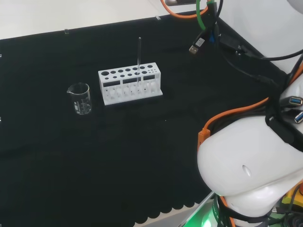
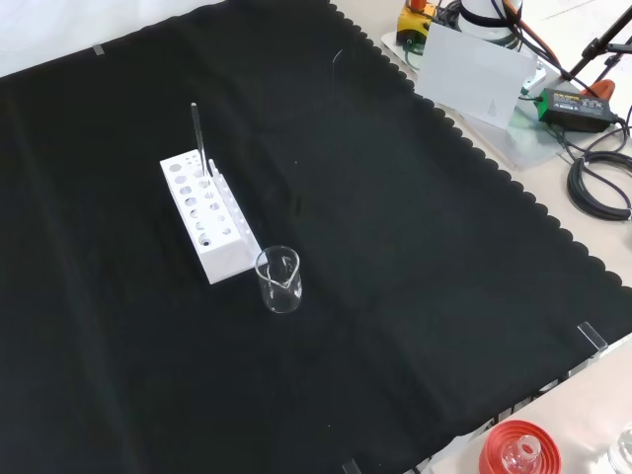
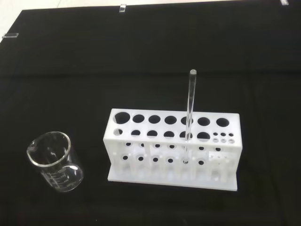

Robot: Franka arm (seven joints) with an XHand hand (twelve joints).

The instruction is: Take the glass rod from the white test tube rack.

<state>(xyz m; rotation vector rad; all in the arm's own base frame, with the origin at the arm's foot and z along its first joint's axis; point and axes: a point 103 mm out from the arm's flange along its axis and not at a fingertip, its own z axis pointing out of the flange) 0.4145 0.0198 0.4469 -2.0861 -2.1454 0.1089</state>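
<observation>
Rod of clear glass [image 3: 189, 117] stands upright in the white plastic test tube rack [image 3: 174, 148]; my fingers' state, I cannot tell.

White test tube rack [image 3: 171, 150]; clear glass rod [image 3: 189, 113]; clear beaker [image 3: 55, 162]; black cloth [image 1: 71, 165]; red ribbed ring [image 2: 518, 449].

The glass rod's [image 3: 189, 117] lower end passes into the white test tube rack [image 3: 171, 146], and the wrist view blurs where its tip rests among the lower holes. In the head view the rod [image 1: 138, 59] is a thin faint line against the black cloth [image 1: 71, 165]. The front view's bottom edge cuts off a red ribbed stand [image 2: 515, 449] and the clear glass piece [image 2: 520, 452] on it; what that vessel is cannot be told.
</observation>
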